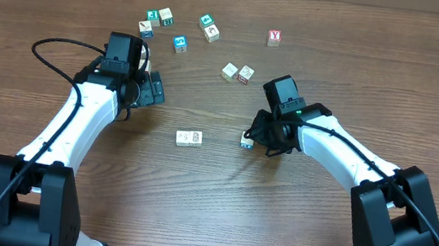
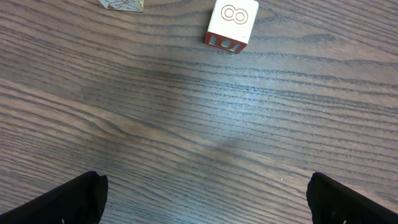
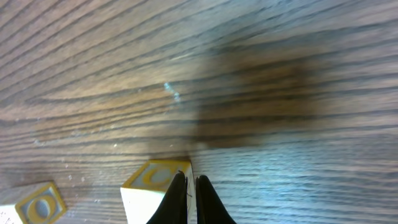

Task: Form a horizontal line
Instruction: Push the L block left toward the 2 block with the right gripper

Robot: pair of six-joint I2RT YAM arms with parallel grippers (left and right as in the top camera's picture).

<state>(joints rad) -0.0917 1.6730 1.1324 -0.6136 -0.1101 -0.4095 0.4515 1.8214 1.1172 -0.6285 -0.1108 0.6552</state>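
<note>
Horizontal line (image 1: pixel 189 139), two touching cubes so far, lies mid table (image 1: pixel 48 7), long axis left-right; your right claw (image 1: pixel 250 136), fingers pressed together, sits against a loose cube (image 1: pixel 246 142) near its right end; push leftward along that axis; left claw (image 1: pixel 156 89) gapes wide, holding nothing.

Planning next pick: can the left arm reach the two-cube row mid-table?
Likely yes: left arm, jaws open, has bare table between it and the two-cube row; right arm sits beyond the row's far end.

Teal cube (image 1: pixel 153 16) and blue cube (image 1: pixel 180 43) on wooden table (image 1: pixel 361 82)
</note>
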